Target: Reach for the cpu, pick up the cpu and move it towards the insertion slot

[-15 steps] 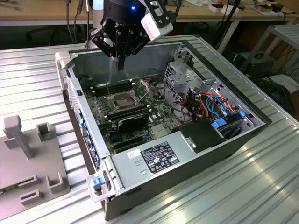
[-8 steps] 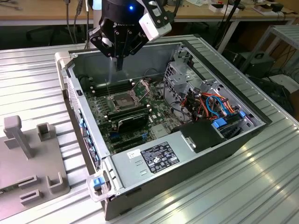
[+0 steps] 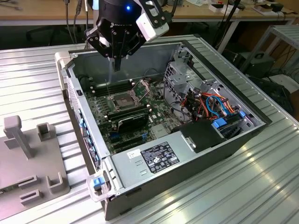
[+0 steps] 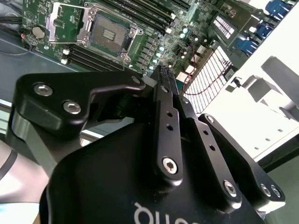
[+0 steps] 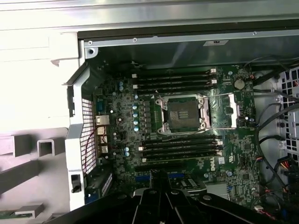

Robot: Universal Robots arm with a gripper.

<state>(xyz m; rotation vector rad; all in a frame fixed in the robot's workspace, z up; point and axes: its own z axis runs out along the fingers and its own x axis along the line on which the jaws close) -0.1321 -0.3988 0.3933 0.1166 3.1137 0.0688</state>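
Reach judged done; pick-up and carry toward the socket judged not under way.

Black two-fingered pincer (image 3: 117, 65) poised in the exterior view over the open grey metal computer case (image 3: 154, 50). Above the green motherboard and near the square silver-framed insertion slot (image 3: 120, 101), but clear of it, not touching. Fingers clenched, pressed almost together in the exterior view and in the second wrist view.

No cpu pinched between the fingers.

Dark centre of the slot bare in the first wrist view, with the hinged metal retention plate (image 5: 225, 109) swung open just beside it. Not yet closed: the gap between pincer and slot.

Count:
- One pincer.
- One insertion slot.
- One retention plate.
- Two banks of long narrow black memory slots (image 5: 175, 80), one on either side of the socket.
- One round silver coin cell (image 5: 239, 84) near the plate.
- One computer case.
- One grey fixture plate (image 3: 28, 154) with several upright blocks, lying on the ribbed aluminium tabletop (image 3: 28, 70) at the exterior view's left, well apart from the pincer.
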